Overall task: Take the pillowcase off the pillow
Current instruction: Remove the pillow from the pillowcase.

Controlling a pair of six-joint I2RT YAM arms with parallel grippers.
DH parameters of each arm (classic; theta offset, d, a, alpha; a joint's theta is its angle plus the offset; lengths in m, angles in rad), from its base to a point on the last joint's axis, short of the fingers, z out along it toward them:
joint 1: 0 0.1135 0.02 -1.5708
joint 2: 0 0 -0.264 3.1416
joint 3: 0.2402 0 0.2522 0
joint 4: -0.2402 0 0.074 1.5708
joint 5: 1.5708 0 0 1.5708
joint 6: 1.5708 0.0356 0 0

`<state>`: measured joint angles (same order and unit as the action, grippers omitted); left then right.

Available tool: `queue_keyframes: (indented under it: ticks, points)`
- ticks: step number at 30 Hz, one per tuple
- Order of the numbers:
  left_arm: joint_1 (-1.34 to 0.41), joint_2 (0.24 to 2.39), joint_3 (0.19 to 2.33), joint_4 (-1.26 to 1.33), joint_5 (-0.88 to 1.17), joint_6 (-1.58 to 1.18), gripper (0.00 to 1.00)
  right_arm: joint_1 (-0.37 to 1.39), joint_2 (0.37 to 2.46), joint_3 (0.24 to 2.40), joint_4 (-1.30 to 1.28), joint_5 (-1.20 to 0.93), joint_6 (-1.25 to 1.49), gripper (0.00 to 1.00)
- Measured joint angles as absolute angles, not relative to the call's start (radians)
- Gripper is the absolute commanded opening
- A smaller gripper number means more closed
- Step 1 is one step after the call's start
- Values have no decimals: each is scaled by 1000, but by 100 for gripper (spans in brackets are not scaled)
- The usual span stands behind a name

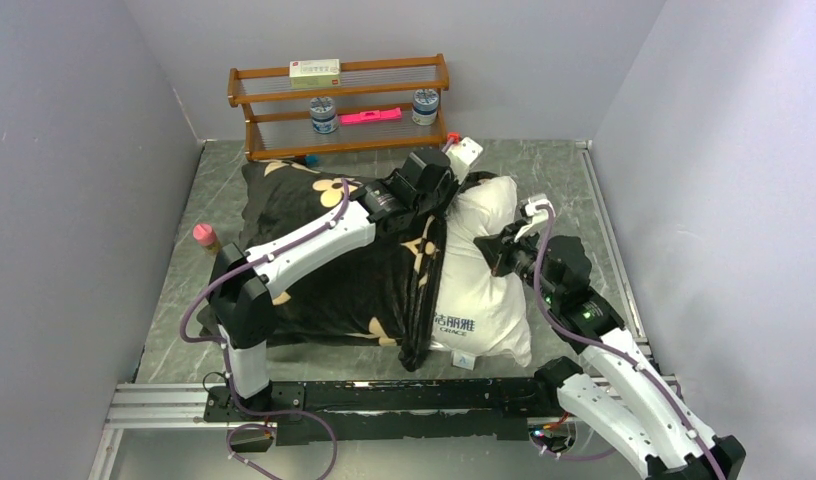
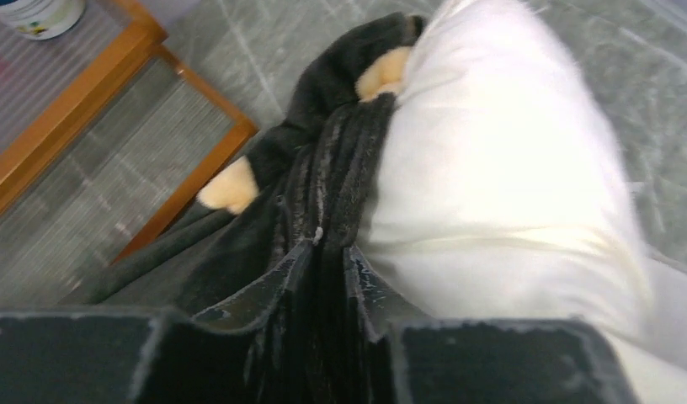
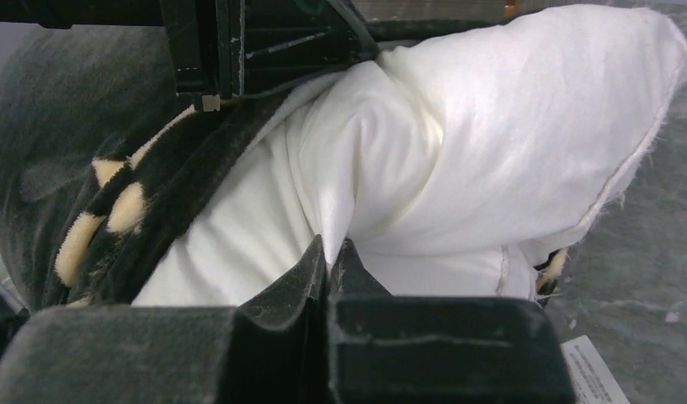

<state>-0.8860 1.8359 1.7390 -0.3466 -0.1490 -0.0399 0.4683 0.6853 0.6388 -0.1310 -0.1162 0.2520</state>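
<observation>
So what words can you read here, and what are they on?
"GRACE": pillow, in blue; the blue characters above it read "洁丽雅".
Box on the rack: print too small to read.
Jars: labels too small to read.

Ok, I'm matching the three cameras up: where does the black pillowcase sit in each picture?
Top: pillowcase centre-left, covering the left part of the bundle.
Left wrist: pillowcase in the middle, dark folds pinched in the left claw.
Right wrist: pillowcase on the left side, dark with tan patches.
Shared landmark: the white pillow, directly right of the pillowcase in all three.
</observation>
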Motion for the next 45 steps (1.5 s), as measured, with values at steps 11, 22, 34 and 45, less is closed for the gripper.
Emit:
queue_keyframes:
  ticks: [11, 22, 34, 45]
  points:
    - [-870, 1753, 1675, -387, -262, 18, 5, 494, 526, 655, -276, 29, 229, 0]
    - [-759, 1630, 1547, -405, -279, 17, 5, 491, 432, 790, -403, 317, 217, 0]
    - [-662, 1509, 1420, -360, -178, 7, 5, 483, 599, 942, -412, 224, 190, 60]
    - [-715, 1394, 1286, -298, -69, 9, 5, 483, 999, 1167, -463, 123, 262, 97]
